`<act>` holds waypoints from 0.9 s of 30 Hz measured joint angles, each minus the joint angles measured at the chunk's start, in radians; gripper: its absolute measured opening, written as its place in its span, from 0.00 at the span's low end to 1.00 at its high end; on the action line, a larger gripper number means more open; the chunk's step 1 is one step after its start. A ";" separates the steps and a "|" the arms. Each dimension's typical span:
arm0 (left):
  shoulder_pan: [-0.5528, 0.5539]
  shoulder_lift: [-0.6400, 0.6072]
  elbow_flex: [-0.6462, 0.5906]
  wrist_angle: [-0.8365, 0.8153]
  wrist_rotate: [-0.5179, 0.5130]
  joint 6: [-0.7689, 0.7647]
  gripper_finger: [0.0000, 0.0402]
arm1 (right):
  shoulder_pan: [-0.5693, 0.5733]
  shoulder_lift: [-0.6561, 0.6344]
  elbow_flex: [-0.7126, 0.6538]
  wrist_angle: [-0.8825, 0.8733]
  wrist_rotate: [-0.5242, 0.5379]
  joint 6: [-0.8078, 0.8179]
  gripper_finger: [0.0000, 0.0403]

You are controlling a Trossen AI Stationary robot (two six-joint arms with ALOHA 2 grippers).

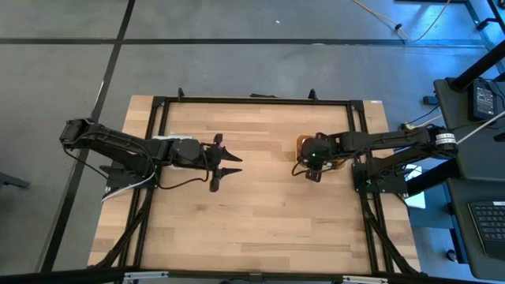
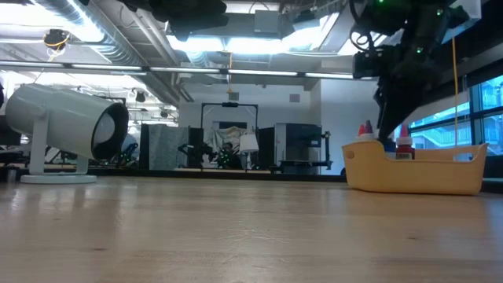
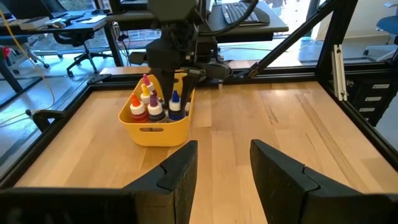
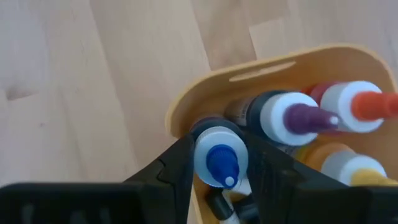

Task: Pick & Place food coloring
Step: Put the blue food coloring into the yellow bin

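Tray (image 3: 155, 132): yellow, near table's (image 1: 260, 213) right edge, holding upright bottles.
Right gripper (image 4: 217, 171): fingers pinching blue-capped bottle (image 4: 219, 157) inside tray.
Left gripper (image 1: 229, 164): fingers spread, over bare wood mid-table.

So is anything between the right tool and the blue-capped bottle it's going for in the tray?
Nothing visible. The right tool already has its fingers on either side of the blue-capped bottle in the tray; other bottles crowd close beside it.

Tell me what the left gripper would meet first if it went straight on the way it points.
Probably the yellow tray of food coloring bottles, where the right gripper works; the left gripper points slightly beside it, so it might pass.
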 joint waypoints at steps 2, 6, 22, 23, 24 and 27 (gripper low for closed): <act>0.000 0.000 0.000 0.000 0.000 0.000 0.36 | -0.007 0.000 -0.014 0.029 -0.001 -0.016 0.33; 0.000 0.000 0.000 0.000 -0.003 0.000 0.36 | -0.023 -0.002 -0.028 0.059 -0.017 -0.025 0.33; 0.000 0.000 0.000 0.000 -0.007 0.000 0.36 | -0.029 -0.001 -0.028 0.067 -0.017 -0.049 0.35; 0.000 0.000 0.000 0.000 -0.007 0.000 0.36 | -0.030 -0.001 -0.029 0.067 -0.018 -0.049 0.37; 0.000 0.000 0.000 0.000 -0.007 0.000 0.36 | -0.029 0.000 -0.030 0.066 -0.020 -0.051 0.38; 0.000 0.000 0.000 0.000 -0.007 0.000 0.36 | -0.029 0.001 -0.030 0.066 -0.020 -0.051 0.43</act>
